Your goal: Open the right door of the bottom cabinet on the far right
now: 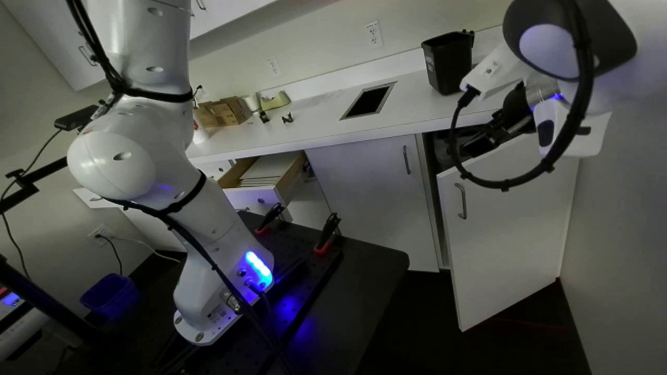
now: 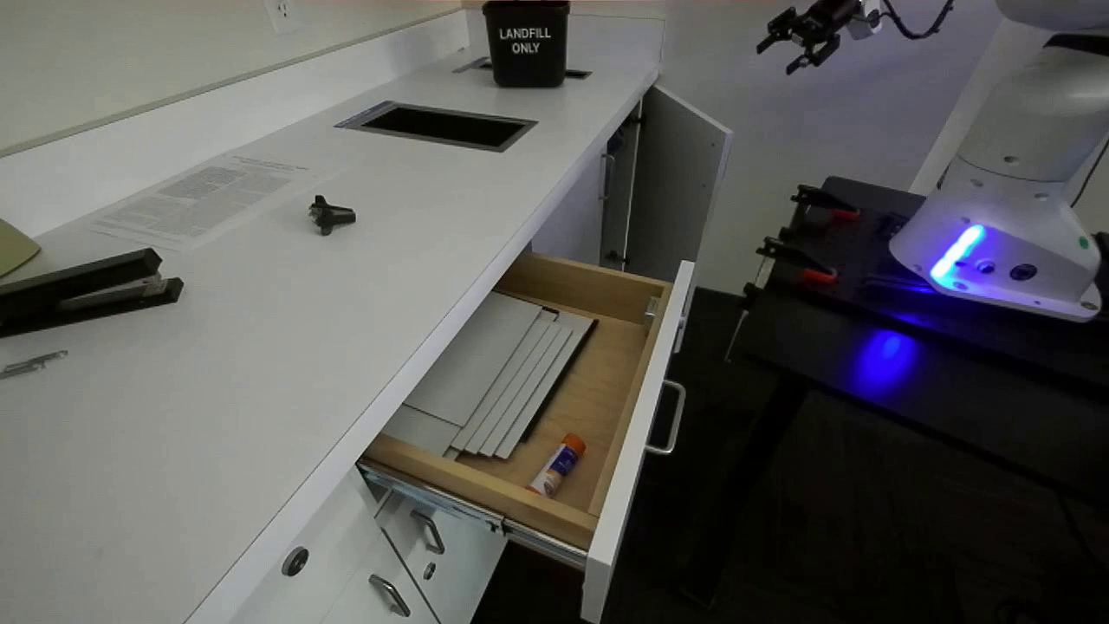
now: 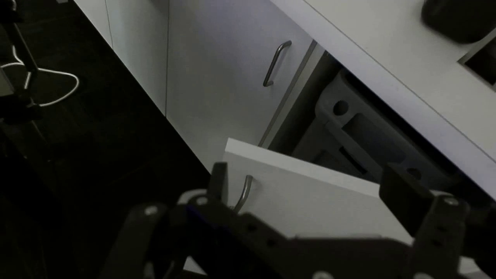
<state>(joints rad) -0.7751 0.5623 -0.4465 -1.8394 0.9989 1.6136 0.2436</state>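
Observation:
The right door (image 1: 513, 245) of the bottom cabinet is a flat white panel and stands swung outward. It also shows open in an exterior view (image 2: 680, 178) and in the wrist view (image 3: 310, 193). Its slim handle (image 1: 461, 200) is near the upper left edge and shows in the wrist view (image 3: 245, 192). The bottom cabinet's twin door (image 1: 365, 192) is shut. My gripper (image 3: 306, 178) is open and empty, its fingers apart above the door's top edge. In an exterior view the gripper (image 2: 780, 54) hangs in the air, apart from the door.
A grey bin (image 3: 348, 116) stands inside the opened cabinet. A black landfill bin (image 2: 527, 43) stands on the white counter (image 2: 416, 199). A drawer (image 2: 637, 442) is pulled out further along. A wall (image 1: 620, 250) is close beside the open door. The robot stands on a black table (image 1: 375, 271).

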